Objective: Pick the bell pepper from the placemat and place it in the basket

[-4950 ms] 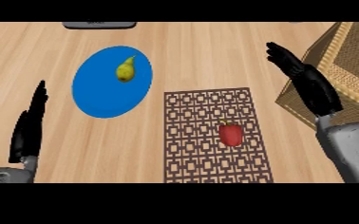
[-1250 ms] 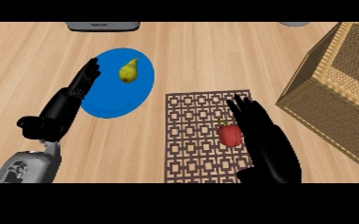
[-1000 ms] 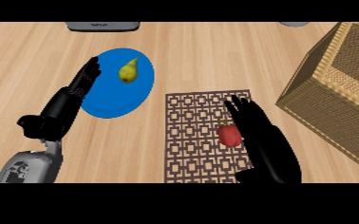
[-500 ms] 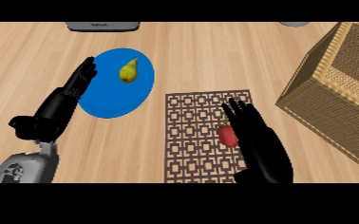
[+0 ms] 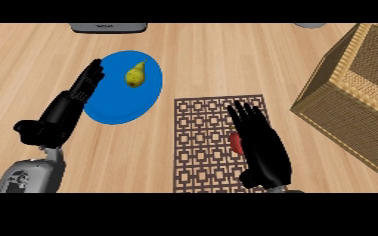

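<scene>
You had the right hand (image 5: 260,147) open, fingers straight over the pepper (image 5: 235,143) on the placemat (image 5: 204,145), apparently lined up to grasp it for the basket (image 5: 347,87), left hand (image 5: 65,111) open.

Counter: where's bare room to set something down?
Free: wood between plate and basket, above the placemat; also the strip between plate and placemat. Crowded: placemat's right side, where right hand covers the pepper.

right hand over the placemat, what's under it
Under the right hand a sliver of the red bell pepper shows at its left edge, lying on the brown lattice placemat. The rest of the pepper is covered, so contact with the fingers cannot be judged.
</scene>
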### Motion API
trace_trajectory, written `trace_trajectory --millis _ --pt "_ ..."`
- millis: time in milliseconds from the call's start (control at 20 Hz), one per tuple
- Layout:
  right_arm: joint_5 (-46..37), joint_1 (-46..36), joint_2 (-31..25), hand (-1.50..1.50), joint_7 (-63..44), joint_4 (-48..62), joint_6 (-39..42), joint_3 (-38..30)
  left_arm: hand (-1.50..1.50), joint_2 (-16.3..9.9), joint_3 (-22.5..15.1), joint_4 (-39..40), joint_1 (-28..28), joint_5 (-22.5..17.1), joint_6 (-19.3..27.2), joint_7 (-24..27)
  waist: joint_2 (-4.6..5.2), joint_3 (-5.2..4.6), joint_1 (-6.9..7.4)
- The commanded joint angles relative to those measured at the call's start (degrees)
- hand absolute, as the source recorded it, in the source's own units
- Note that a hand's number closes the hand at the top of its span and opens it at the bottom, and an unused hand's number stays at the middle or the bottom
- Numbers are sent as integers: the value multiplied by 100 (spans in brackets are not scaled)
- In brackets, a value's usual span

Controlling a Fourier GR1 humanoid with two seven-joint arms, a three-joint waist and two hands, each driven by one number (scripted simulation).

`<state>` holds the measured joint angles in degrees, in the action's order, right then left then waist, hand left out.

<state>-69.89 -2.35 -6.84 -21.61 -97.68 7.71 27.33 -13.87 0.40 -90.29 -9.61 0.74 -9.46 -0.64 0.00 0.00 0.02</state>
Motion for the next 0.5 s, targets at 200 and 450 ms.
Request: trace_trajectory --millis 200,450 --pt "-255 -152 180 -150 95 760 -179 -250 0 168 -3 -25 331 149 -194 282 0 0 9" --pt "-489 76 368 -150 -126 733 -226 -123 0 -79 517 276 -185 -126 -438 100 -1 0 -9"
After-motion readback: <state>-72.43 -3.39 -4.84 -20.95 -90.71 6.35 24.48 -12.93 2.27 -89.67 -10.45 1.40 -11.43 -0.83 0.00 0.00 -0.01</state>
